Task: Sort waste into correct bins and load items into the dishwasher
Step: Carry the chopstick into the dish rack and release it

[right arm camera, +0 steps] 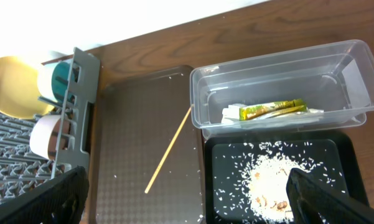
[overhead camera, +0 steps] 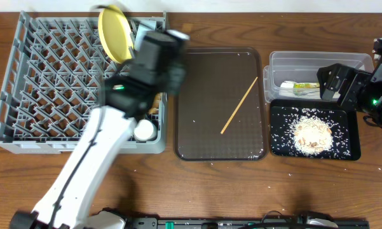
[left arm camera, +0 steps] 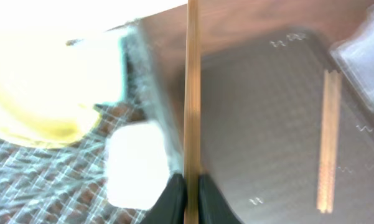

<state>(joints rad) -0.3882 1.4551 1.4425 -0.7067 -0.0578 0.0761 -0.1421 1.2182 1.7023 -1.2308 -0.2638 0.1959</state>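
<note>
With left claw (left arm camera: 187, 185) clenched on one chopstick (left arm camera: 191, 87), carry leftward past the white cup (left arm camera: 134, 165), lower between dish rack (overhead camera: 32, 141) pegs, release only once seated.

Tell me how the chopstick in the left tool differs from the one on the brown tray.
The held chopstick is clamped in the shut left tool, off any surface; the loose chopstick lies flat on the brown tray, touched by nothing. The held chopstick is over the dish rack's edge by the white cup; the loose chopstick rests mid-tray. Both are thin, pale wooden sticks.
</note>
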